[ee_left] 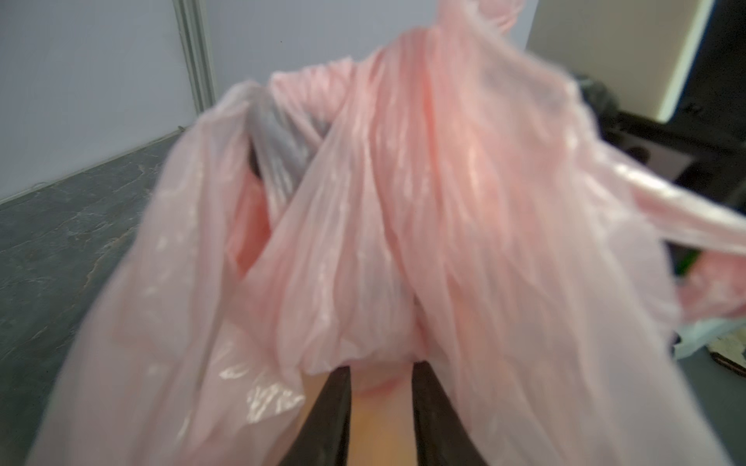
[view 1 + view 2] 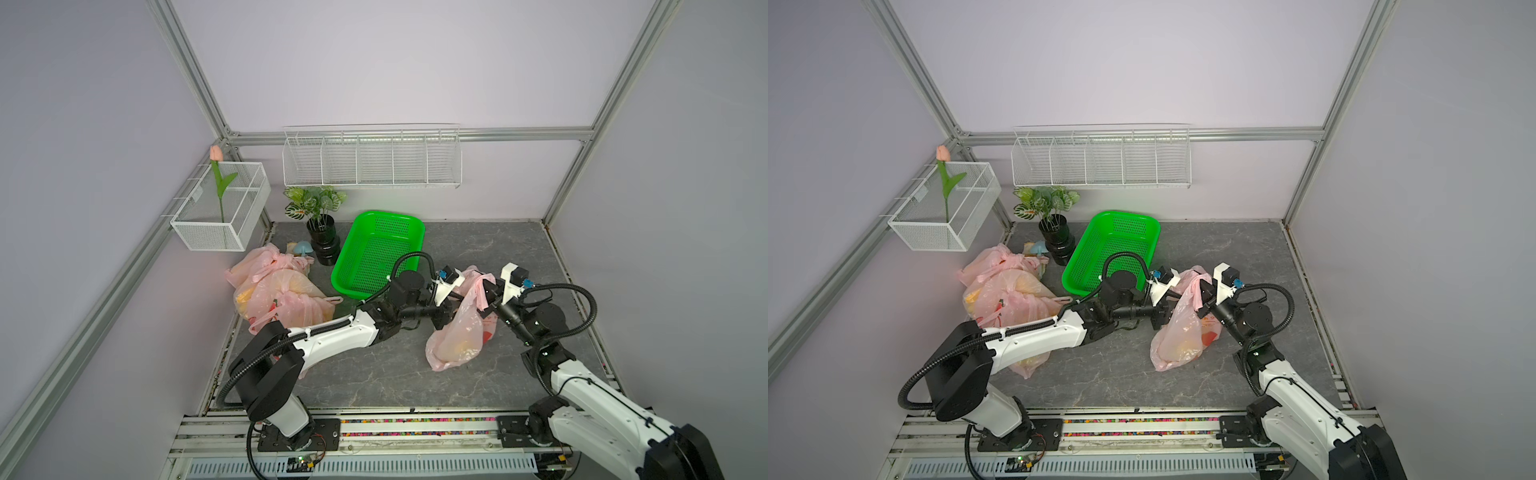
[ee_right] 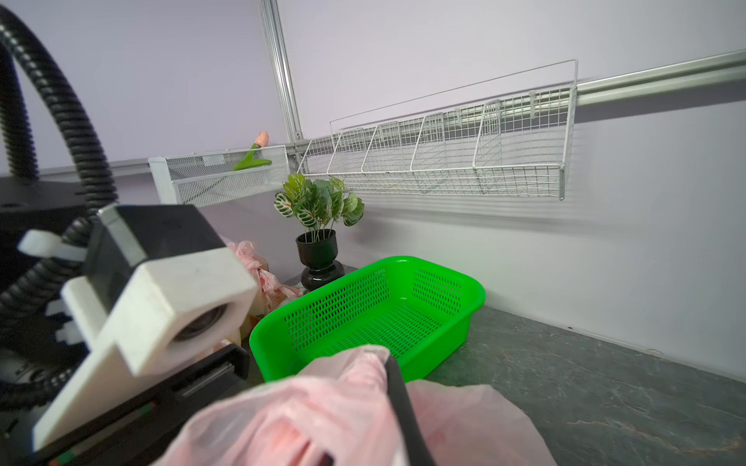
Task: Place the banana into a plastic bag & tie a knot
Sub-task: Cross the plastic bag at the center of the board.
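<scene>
Pink plastic bag mid-right of frame, long axis slanting from upper right down-left to the bench, my right claw clamped on its top, left claw against the plastic, grip I cannot tell.

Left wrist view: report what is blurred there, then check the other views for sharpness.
Left wrist view: the bag fills the frame, smeared and soft, the left claw blurred too; table clearer. Right wrist view: basket and rack sharp, near bag edge soft. Both top views: even light, everything in focus.
</scene>
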### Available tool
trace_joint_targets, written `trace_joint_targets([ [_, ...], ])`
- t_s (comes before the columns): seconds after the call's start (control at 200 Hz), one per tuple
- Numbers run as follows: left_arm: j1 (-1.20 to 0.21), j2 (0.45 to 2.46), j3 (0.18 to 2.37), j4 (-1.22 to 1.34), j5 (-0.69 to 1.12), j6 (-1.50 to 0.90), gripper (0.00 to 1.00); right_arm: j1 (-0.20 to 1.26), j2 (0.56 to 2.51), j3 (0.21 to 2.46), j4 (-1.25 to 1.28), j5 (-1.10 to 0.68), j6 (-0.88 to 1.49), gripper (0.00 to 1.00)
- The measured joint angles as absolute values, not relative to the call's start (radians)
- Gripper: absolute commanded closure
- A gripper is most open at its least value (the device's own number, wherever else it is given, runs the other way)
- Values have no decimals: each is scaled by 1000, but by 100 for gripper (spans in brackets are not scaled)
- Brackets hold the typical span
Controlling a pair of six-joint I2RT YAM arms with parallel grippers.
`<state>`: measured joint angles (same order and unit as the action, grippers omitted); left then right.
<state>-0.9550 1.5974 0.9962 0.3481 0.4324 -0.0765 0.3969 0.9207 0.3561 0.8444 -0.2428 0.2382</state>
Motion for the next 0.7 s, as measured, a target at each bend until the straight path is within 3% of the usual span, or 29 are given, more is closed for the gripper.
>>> trace_joint_targets([
  [0.175,-954,1597,956,365,372,-79,68,323,995,321,962,-353,358,93],
  [0.37,-971,1609,952,365,352,-76,77,316,1097,318,1101,-446,455,93],
  [0.54,-1026,1683,971,415,368,-100,89,316,1116,306,1142,-440,475,93],
  [0.7,-1057,1718,976,448,393,-113,94,316,1099,302,1133,-395,452,93],
])
